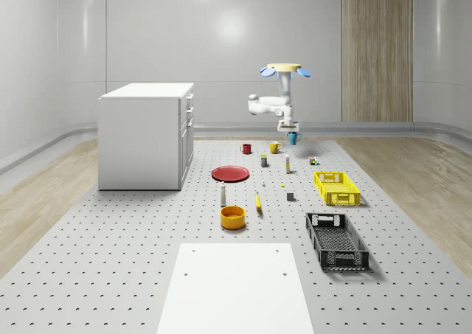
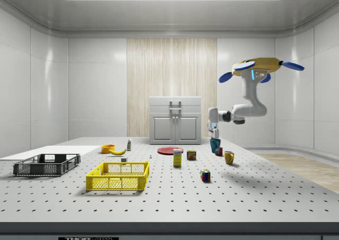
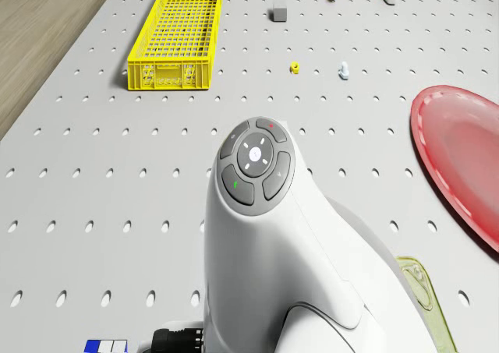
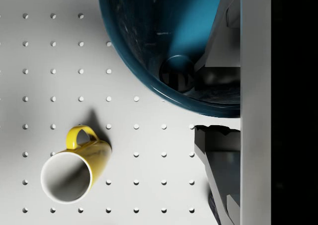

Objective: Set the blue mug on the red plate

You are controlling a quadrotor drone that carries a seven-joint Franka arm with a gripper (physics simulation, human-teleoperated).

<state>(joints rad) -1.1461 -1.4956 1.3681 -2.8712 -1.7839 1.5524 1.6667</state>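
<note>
- The gripper [image 2: 214,135] hangs over the far end of the table [image 1: 110,260], its fingers [image 4: 218,150] clamped on the rim of the blue mug [image 2: 215,144], one inside the wall and one outside, as the wrist view shows.
- The mug is clear of the table, hanging upright below the gripper, with the yellow mug [image 4: 74,168] on the surface almost beneath it.
- The red plate [image 1: 231,173] lies well apart from the load, toward the cabinet [image 1: 144,135] side, so the whole carry appears to remain.
- Risk, as I judge it: a pinch on one thin wall lets the mug pivot or slip if the drone sways, and a drop here could strike the yellow mug.
- Another risk: a low crossing could clip the red mug [image 1: 246,149] or the small can [image 1: 264,160] between the load and the plate.
- A release made off-centre could leave the mug on the plate's raised rim, where it may tip.
- The arm drops from the drone [image 2: 260,66], bends at an elbow, runs level, then turns the wrist straight down.
- The drone hovers above the table's far end, offset from the gripper toward the side view's right.
</note>
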